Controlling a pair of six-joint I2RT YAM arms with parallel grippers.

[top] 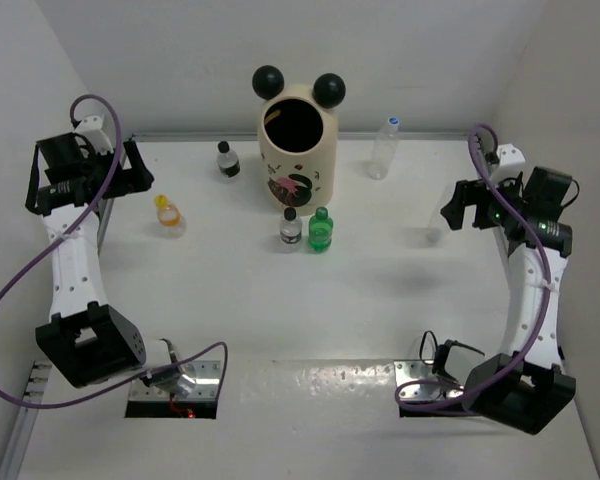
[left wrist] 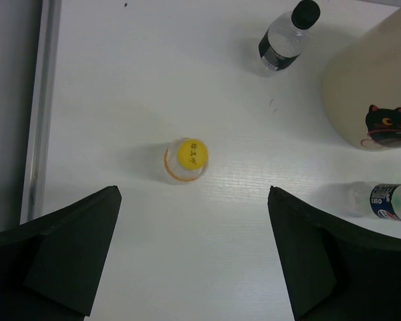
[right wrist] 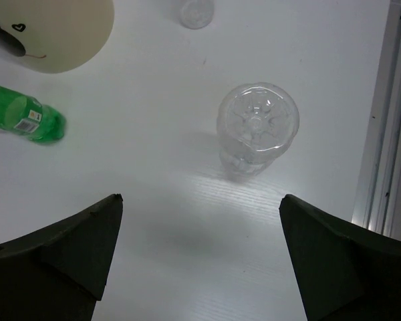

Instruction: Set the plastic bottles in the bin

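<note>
The cream bin [top: 298, 150] with black ball ears stands at the back centre. A yellow-capped bottle [top: 168, 214] stands just right of my open left gripper [top: 132, 172]; in the left wrist view this bottle [left wrist: 186, 160] is ahead of the empty gripper [left wrist: 193, 194]. A black-capped bottle [top: 227, 160] stands left of the bin. Another black-capped bottle [top: 290, 228] and a green bottle [top: 321, 230] stand in front of it. A tall blue-capped bottle [top: 383, 148] stands right of the bin. My right gripper [right wrist: 200, 198] is open over bare table, a clear bottle [right wrist: 257, 124] just ahead.
White walls close in on the left, back and right. A metal rail [right wrist: 381, 134] runs along the right table edge and another [left wrist: 39, 107] along the left. The arm bases and their cables sit at the near edge.
</note>
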